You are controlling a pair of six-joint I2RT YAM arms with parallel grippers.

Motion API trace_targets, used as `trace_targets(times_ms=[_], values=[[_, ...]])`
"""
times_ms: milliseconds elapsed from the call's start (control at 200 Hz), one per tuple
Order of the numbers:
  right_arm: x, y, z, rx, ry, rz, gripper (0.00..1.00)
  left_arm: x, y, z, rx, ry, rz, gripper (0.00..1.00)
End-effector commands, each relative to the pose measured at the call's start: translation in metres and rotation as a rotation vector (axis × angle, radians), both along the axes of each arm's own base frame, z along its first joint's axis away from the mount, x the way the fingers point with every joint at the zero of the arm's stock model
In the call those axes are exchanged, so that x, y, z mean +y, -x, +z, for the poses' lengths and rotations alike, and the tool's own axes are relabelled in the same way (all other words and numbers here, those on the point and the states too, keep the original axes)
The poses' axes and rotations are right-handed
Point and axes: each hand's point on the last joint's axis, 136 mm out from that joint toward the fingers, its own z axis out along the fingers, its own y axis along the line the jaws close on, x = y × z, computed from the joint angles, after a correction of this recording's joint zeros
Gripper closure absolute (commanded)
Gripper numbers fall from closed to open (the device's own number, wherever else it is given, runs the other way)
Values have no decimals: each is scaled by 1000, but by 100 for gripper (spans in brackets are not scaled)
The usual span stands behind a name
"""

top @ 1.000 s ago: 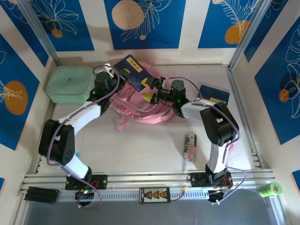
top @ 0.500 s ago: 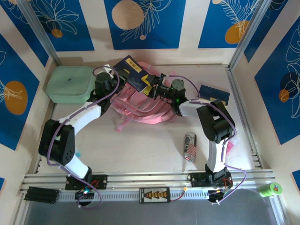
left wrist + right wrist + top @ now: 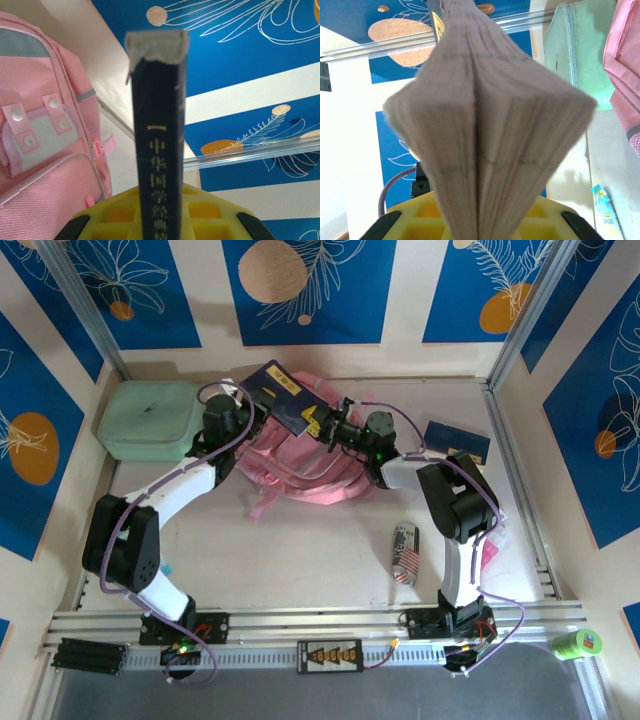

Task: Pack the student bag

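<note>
The student bag (image 3: 300,468) is a pink backpack lying flat at the back middle of the table, and its front pockets also show in the left wrist view (image 3: 40,125). A dark blue book (image 3: 283,398) hangs tilted above the bag's far end. My left gripper (image 3: 246,406) is shut on the book's left side, the gold-lettered spine (image 3: 160,125) standing between its yellow jaws (image 3: 162,226). My right gripper (image 3: 322,426) is shut on the opposite side, with the fanned page edges (image 3: 490,125) pinched between its jaws (image 3: 480,227).
A mint green case (image 3: 148,418) lies at the back left, near the wall. A second blue book (image 3: 456,440) rests at the right by the frame rail. A striped can (image 3: 405,552) lies near the right arm's base. A green tape roll (image 3: 578,643) sits off the front right corner.
My right gripper closed on the book's page side. The left gripper kept its hold, and the book tipped slightly.
</note>
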Motion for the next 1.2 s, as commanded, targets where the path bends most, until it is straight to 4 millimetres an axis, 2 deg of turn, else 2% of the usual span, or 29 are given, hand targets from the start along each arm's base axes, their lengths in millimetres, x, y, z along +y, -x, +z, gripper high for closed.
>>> trace_targets(times_ms=[0,55,155,265,390,495,590,710,935,1050,1195], values=[[-7,-1,0,-22,13,-21,88,2,7,5,-12,-27,5,89],[-9,0,-3,-26,33,-22,92,3,10,2,-5,-54,1,80],[-21,2,-8,-45,99,-42,93,5,17,-6,10,-132,-12,51],[-42,6,-19,-65,206,-79,94,11,30,-19,14,-300,-44,39],[-77,12,-30,-73,328,-123,94,11,47,-31,4,-523,-121,23],[-108,17,-34,-86,444,-164,93,-2,59,-35,-18,-687,-203,9],[-136,22,-35,-93,552,-208,94,-23,66,-42,-24,-795,-308,1],[-171,27,-35,-82,647,-273,93,-59,69,-56,-38,-925,-444,0],[-237,39,-34,-23,708,-419,94,-117,67,-102,-26,-1211,-637,0],[-260,48,-35,3,727,-469,94,-140,64,-116,-31,-1248,-707,0],[-280,57,-36,25,738,-509,94,-150,56,-137,25,-1304,-737,11]])
